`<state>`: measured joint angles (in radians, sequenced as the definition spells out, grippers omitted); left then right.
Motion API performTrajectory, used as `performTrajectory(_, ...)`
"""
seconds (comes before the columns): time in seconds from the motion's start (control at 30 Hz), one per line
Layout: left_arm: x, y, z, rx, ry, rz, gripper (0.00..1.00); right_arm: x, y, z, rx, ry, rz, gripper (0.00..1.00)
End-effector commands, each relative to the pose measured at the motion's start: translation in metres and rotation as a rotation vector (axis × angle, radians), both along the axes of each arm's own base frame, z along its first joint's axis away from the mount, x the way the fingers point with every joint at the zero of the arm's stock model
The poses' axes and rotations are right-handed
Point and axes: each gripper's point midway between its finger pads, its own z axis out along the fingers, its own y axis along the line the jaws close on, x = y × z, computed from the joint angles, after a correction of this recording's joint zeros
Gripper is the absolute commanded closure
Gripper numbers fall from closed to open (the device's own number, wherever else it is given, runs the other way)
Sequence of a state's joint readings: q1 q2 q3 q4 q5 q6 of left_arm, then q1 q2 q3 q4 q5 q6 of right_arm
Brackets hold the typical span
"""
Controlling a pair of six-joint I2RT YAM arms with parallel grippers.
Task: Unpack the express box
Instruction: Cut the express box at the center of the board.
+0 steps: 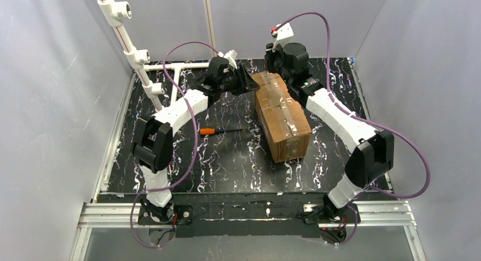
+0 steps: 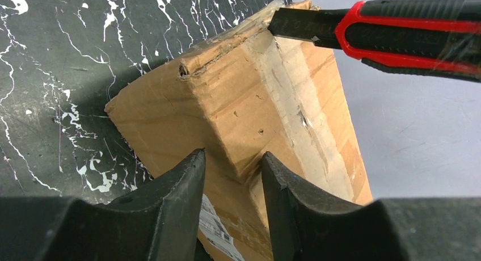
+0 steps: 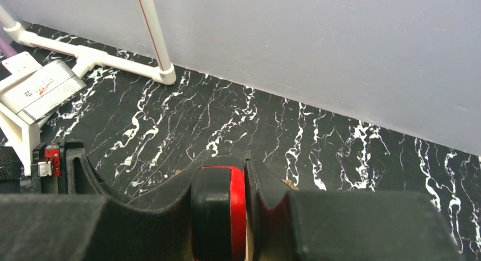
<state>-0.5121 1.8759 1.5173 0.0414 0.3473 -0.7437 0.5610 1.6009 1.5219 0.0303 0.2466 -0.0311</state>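
knife at the far seam, box braced at its corner

the express box lies right of centre on the black marbled table, its long side running from far to near, with the tape along its top unbroken as far as can be seen. the right gripper is pinched on the red-and-black handle of a utility knife, and the blade meets the taped top edge at the box's far end, probably to start a cut where the seam wraps over. the left gripper is partly spread, its fingers straddling the upright far-left corner of the box. this looks like a brace so the carton does not slide or turn under the blade, though i cannot tell whether it actually clamps the cardboard. an orange-handled screwdriver lies apart to the left, not in use.
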Motion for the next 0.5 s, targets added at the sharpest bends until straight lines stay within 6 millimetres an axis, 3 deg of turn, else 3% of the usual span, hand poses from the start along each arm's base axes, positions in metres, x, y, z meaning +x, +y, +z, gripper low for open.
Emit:
performTrajectory(0.0, -0.023, 0.002, -0.030, 0.074, 0.122, -0.046, 0.60, -0.022, -0.007, 0.004, 0.027, 0.026, -0.065, 0.99)
performTrajectory(0.07, -0.023, -0.002, -0.027, 0.046, 0.127, -0.050, 0.58, -0.027, -0.008, -0.001, 0.031, 0.014, -0.082, 0.99)
performTrajectory(0.2, -0.022, -0.006, -0.021, 0.019, 0.125, -0.059, 0.58, -0.035, -0.018, -0.033, -0.005, 0.060, -0.104, 0.99)
performTrajectory(0.33, -0.019, -0.007, -0.014, 0.027, 0.110, -0.065, 0.57, -0.048, -0.022, -0.036, 0.005, 0.059, -0.083, 0.99)
performTrajectory(0.47, -0.016, -0.006, -0.010, 0.036, 0.106, -0.072, 0.52, -0.042, -0.020, -0.038, -0.024, 0.069, -0.084, 0.99)
